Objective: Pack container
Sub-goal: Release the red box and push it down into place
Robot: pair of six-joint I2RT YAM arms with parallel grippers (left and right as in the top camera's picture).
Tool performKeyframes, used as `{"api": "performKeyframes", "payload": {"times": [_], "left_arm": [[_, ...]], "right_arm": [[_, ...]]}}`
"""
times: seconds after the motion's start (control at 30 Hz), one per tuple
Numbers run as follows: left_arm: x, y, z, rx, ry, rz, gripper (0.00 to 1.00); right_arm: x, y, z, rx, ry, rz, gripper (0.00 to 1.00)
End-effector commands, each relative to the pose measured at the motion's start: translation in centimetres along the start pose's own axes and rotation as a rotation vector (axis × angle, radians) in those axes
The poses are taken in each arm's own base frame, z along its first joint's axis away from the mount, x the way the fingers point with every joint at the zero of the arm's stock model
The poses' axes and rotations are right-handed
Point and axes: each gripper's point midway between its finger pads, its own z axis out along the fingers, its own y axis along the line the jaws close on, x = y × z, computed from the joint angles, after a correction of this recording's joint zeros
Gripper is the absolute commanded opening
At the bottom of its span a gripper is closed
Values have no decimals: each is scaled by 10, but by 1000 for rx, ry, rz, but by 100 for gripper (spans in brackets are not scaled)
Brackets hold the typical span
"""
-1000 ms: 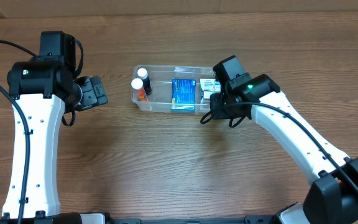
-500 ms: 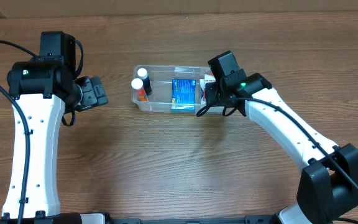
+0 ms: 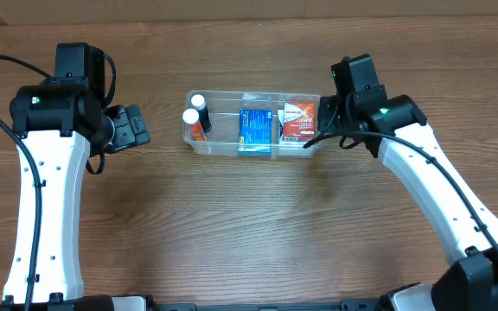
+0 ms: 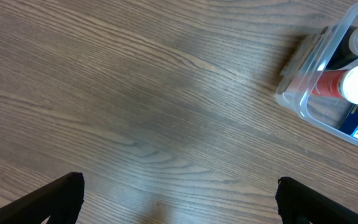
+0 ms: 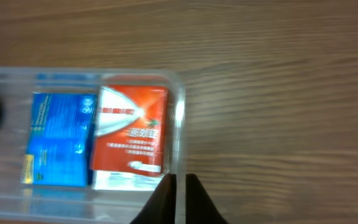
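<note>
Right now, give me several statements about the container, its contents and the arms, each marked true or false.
1. The red box lies in the container, at the end nearest the right gripper. True.
2. The blue box lies on the table outside the container. False: it is inside, beside the red box.
3. The left gripper is open and holds nothing. True.
4. The white-capped bottles stand at the red box's end. False: they stand at the opposite end.
</note>
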Motion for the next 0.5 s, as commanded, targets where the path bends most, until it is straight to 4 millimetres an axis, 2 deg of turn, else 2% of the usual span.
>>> {"api": "performKeyframes", "payload": {"times": [0.0,0.13,0.23,0.33,0.47], "left_arm": [[0,1,-4,11,-11,1,100],[0,1,-4,11,-10,1,100],[0,1,-4,11,-10,1,100],[1,1,-4,11,-8,1,100],[2,1,-4,10,-2,2,100]], "right_arm": [[5,19,17,-97,50,-98,4],[7,20,57,-87,78,-146,4],[-1,23,77,-93,44,-149,5],[-14,27,85,-103,-11,-167,5],[-19,27,92,-100,-30,-163,5]]}}
